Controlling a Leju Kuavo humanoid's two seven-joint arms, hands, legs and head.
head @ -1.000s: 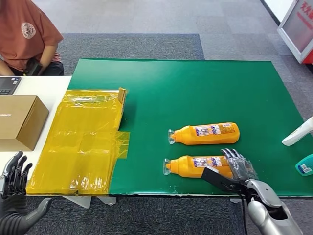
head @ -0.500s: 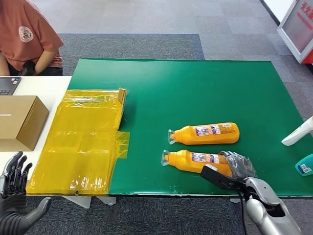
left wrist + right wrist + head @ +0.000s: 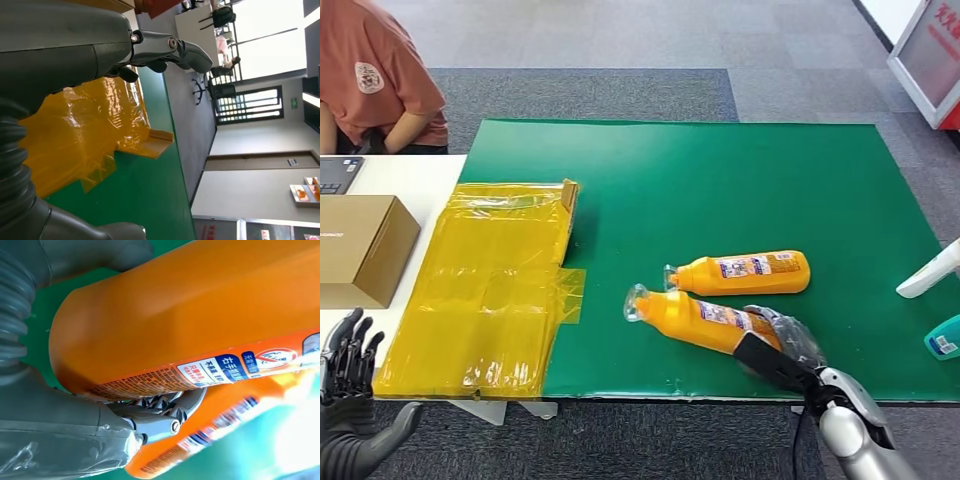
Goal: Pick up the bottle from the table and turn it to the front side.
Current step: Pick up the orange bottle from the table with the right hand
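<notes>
Two orange bottles with clear caps lie on the green mat (image 3: 743, 180). The nearer bottle (image 3: 690, 319) is tilted, its cap end raised toward the left; my right hand (image 3: 784, 345) grips its base end. In the right wrist view this bottle (image 3: 196, 315) fills the frame with its small-print label showing, and my fingers (image 3: 158, 412) wrap under it, with the second bottle (image 3: 211, 425) behind. The second bottle (image 3: 740, 273) lies flat just beyond, label up. My left hand (image 3: 350, 400) hangs open off the table's near left corner, holding nothing.
A flat piece of cardboard covered in yellow tape covers the mat's left edge. A cardboard box (image 3: 361, 245) sits on the white table at left, with a person in an orange shirt (image 3: 376, 75) behind it. A white bottle (image 3: 931, 270) and a teal one (image 3: 945, 338) lie at the right edge.
My right hand has closed on the nearer bottle and lifted it; its cap end swung up and left, off the mat. The far bottle and left hand stayed put.
</notes>
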